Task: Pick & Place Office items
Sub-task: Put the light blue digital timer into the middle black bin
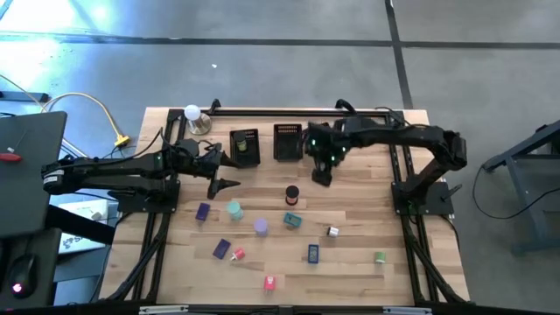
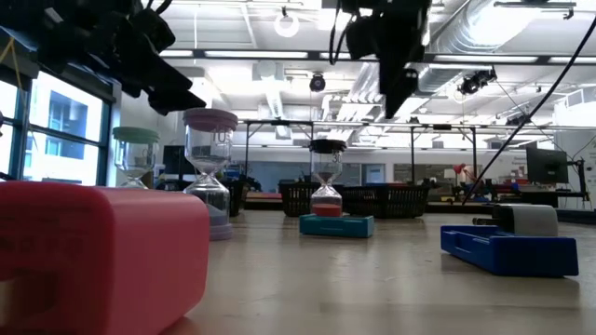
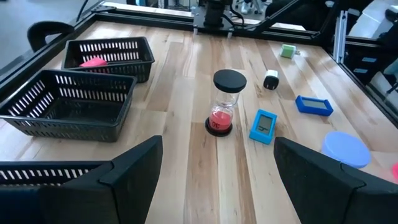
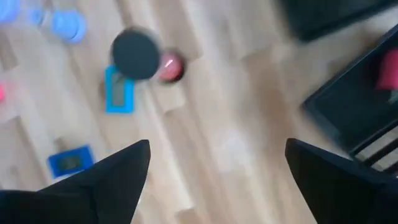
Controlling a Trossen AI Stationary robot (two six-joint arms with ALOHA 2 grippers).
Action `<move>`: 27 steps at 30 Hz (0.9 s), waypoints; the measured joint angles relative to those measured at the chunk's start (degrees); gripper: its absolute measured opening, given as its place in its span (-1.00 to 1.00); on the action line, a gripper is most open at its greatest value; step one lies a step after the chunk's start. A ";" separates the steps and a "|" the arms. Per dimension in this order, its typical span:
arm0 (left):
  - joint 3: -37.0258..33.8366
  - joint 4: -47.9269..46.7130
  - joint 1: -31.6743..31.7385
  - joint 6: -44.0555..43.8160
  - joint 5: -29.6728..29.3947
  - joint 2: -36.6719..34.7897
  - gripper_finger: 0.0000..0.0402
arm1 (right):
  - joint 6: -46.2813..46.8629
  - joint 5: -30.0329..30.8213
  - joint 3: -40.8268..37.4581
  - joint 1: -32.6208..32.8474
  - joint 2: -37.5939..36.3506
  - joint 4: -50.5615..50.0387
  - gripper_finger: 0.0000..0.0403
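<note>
Two open, empty grippers, left (image 1: 223, 174) and right (image 1: 320, 171), near tall black-capped sandglass (image 1: 291, 194): easily toppled by careless descent.

bench (image 3: 186, 155): pale wood planks, smooth, satin. baskets (image 3: 68, 102): black mesh, matt. sand timer (image 3: 222, 102): clear glossy body, matt black cap. teal block (image 3: 263, 126): smooth plastic. jaws: matt black.

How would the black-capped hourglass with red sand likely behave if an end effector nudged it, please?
The hourglass stands upright, tall on a small base, so it probably tips easily. Its round caps suggest it would roll once down. The clear middle looks fragile, perhaps slippery.
</note>
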 joint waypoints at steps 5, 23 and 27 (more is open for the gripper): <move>0.00 -0.02 -0.01 -0.61 -1.00 0.00 0.50 | 6.85 1.85 -1.10 8.12 0.00 0.68 0.74; 0.00 0.69 -4.04 -5.44 -1.12 0.00 0.50 | 15.28 23.09 -18.43 28.60 0.50 34.54 0.58; 0.00 1.87 -5.38 -6.92 -1.52 -0.02 0.50 | 14.88 22.11 -21.63 29.06 0.50 39.37 0.58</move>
